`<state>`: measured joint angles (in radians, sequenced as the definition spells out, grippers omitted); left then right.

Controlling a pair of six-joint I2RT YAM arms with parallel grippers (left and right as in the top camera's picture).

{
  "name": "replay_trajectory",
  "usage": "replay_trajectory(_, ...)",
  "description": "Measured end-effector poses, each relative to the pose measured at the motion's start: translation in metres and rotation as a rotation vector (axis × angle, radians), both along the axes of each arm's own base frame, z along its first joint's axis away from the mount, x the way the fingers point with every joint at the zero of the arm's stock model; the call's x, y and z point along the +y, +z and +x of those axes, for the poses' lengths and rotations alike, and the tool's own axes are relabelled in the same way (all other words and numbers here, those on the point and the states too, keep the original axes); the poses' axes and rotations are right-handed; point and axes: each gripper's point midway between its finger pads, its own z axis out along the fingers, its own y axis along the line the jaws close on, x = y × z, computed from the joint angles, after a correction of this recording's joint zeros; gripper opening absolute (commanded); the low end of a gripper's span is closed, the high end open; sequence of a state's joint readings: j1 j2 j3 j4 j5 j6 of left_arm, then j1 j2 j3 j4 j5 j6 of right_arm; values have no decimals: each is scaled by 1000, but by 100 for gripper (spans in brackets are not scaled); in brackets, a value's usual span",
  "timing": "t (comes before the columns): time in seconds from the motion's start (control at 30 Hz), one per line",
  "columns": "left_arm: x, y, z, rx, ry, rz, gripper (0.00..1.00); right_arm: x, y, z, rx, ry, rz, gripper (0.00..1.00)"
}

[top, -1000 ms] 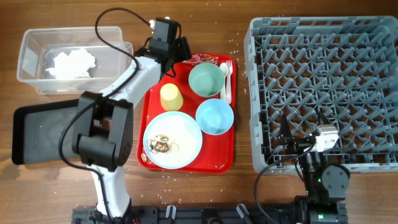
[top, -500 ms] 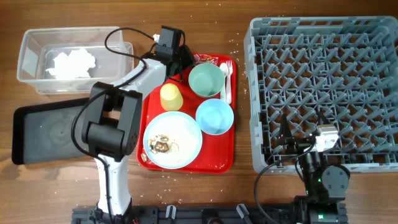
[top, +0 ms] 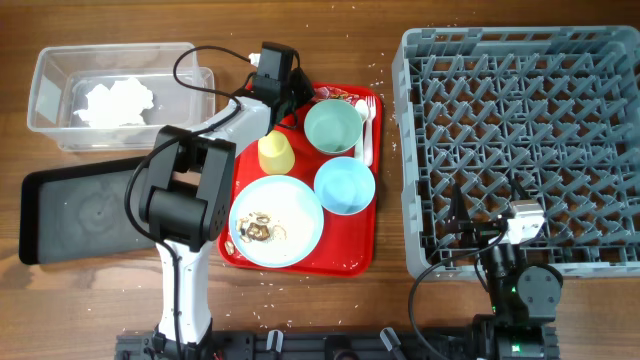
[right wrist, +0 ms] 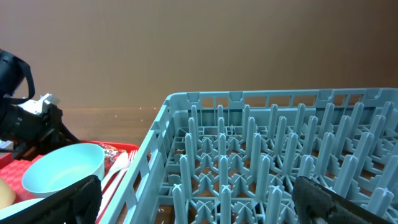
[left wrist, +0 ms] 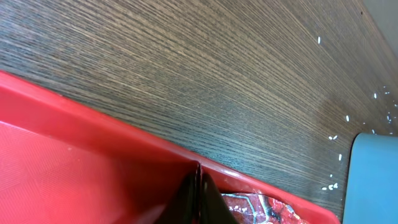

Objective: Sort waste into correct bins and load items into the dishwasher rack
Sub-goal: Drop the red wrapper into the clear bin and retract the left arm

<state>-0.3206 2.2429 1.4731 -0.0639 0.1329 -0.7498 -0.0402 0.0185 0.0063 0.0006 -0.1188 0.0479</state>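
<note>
One grey dishwasher rack point(top: 520, 140) fills the right side of the wooden worktop point(top: 100, 300), and none of its pegs holds anything. One flat red tray point(top: 345, 245) lies in the middle.

The two bins sit to the left. The black tray point(top: 70, 210) is nearer the front. The clear tub point(top: 50, 90) is behind it and holds the one crumpled white napkin point(top: 115, 100).

On the red tray there are:
- one large light blue plate point(top: 277, 222) at the front left, with whitish and brown food scraps point(top: 257, 231) on it;
- two bowls, the light blue bowl point(top: 345, 187) just right of the plate and the pale green bowl point(top: 332, 128) behind it;
- one yellow cup point(top: 275, 154) left of the green bowl;
- one white fork point(top: 366, 125) along the green bowl's right side;
- one red wrapper point(top: 335, 95) at the far edge.

There are two tools. The left tool point(left wrist: 199, 193) is down at the tray's far rim with its fingers pressed together. Nothing shows between them, and the wrapper lies just beside them. The right tool point(right wrist: 196, 199) sits at the rack's near edge with its fingers spread wide and nothing between them.

A few white grains point(left wrist: 333, 138) dot the worktop behind the tray.
</note>
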Motion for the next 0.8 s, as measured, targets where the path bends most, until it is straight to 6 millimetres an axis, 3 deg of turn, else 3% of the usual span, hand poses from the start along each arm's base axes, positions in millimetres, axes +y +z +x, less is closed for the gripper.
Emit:
replay_trajectory(0.23, 3, 3, -1, 3, 4, 1, 4, 0, 0, 0, 0, 0, 0, 100)
replay_trajectory(0.33, 18, 57, 6, -63, 34, -20, 4, 0, 0, 0, 0, 0, 0, 100)
replay_trajectory(0.4, 47, 105, 9, -119, 84, -35, 4, 0, 0, 0, 0, 0, 0, 100)
replay_trajectory(0.47, 99, 137, 9, -138, 178, -32, 4, 0, 0, 0, 0, 0, 0, 100)
replay_trajectory(0.53, 141, 146, 9, -135, 254, -26, 4, 0, 0, 0, 0, 0, 0, 100)
replay_trajectory(0.63, 225, 153, 1, -112, 409, -13, 4, 0, 0, 0, 0, 0, 0, 100)
replay_trajectory(0.73, 335, 161, -36, -68, 631, 6, 4, 0, 0, 0, 0, 0, 0, 100)
replay_trajectory(0.8, 376, 155, -65, -2, 728, 8, 4, 0, 0, 0, 0, 0, 0, 100)
